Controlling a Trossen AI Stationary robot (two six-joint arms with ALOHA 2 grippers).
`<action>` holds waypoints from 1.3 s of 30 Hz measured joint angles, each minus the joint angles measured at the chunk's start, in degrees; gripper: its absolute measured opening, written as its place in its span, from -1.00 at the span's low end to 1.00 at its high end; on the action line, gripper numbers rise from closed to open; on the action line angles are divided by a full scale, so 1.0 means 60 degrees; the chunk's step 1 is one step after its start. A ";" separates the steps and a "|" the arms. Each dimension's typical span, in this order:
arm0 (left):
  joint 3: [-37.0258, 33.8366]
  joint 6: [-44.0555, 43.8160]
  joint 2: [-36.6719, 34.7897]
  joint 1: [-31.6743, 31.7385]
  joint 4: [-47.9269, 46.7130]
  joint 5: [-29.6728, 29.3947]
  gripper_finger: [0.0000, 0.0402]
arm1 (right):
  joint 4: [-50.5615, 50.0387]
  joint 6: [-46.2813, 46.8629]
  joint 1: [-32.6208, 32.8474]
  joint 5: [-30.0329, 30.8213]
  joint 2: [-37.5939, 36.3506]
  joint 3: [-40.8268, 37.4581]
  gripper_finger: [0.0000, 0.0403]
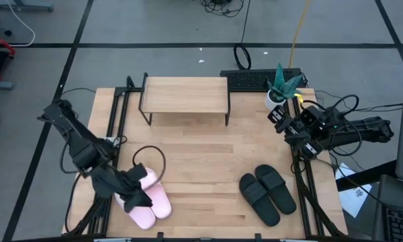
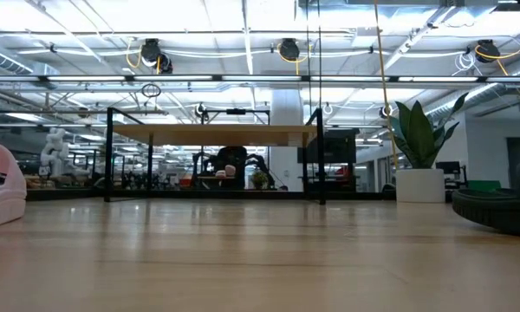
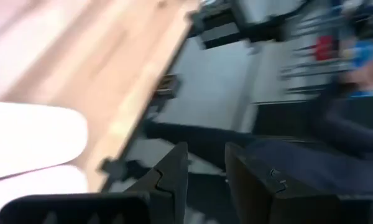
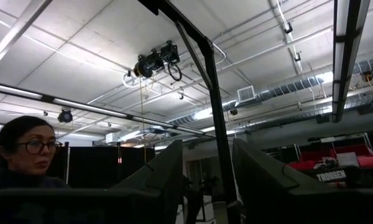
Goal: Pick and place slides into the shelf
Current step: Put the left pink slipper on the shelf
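Four slides lie on the table (image 1: 201, 161), all in front of the shelf (image 1: 185, 94): pink pair (image 1: 150, 202) front-left, black pair (image 1: 267, 193) front-right. Left gripper (image 1: 136, 196) hovers over the pink pair, jaws apart, seemingly empty. Right gripper (image 1: 279, 115) waits right of the shelf, jaws apart, empty.

We are in a robotics lab or industrial workshop hall. Looking level across the wooden table (image 2: 260, 260), we see an open ceiling of pipes, ducts and strip lights, with cable reels (image 2: 152, 54) hanging from overhead rails. A white robot figure (image 2: 54, 149) stands far back among glass partitions. From above, the floor is grey concrete marked with black tape lines (image 1: 188, 46), and loose cables (image 1: 242, 57) run across it. A person (image 4: 25, 152) watches from beyond the table.
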 joint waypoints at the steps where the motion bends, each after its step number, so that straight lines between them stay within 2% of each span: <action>1: 0.0615 -0.0023 0.0377 -0.0002 -0.0774 0.0015 -0.48 | -0.0001 0.0000 0.0000 -0.0003 -0.0004 0.0000 -0.35; 5: 0.2741 -0.0017 0.1792 0.0002 -0.2978 0.0006 -0.48 | -0.0001 0.0000 0.0000 -0.0004 0.0000 0.0000 -0.35; 9: 0.4056 0.0069 0.3036 0.0002 -0.3808 -0.0062 -0.48 | -0.0005 0.0004 0.0000 -0.0004 -0.0004 0.0000 -0.35; 16: 0.4838 -0.1071 0.4747 -0.0010 -0.5281 -0.0070 -0.48 | -0.0012 0.0004 0.0000 -0.0007 -0.0042 0.0000 -0.35; 21: 0.4867 -0.3240 0.5413 -0.0034 -0.6933 0.0353 -0.48 | -0.0008 -0.0224 0.0000 -0.0007 -0.0170 0.0000 -0.35; 26: 0.4871 -0.4287 0.5556 0.0010 -0.6798 0.0522 -0.48 | -0.0008 -0.0273 0.0000 -0.0011 -0.0346 0.0000 -0.35; 33: 0.4868 -0.3931 0.5545 0.0246 -0.5381 0.0259 -0.48 | -0.0133 -0.0280 0.0000 -0.0015 -0.0529 0.0000 -0.35; 39: 0.4871 -0.3429 0.5545 0.0467 -0.5017 0.0110 -0.48 | -0.0329 -0.0280 0.0000 -0.0033 -0.0586 0.0000 -0.35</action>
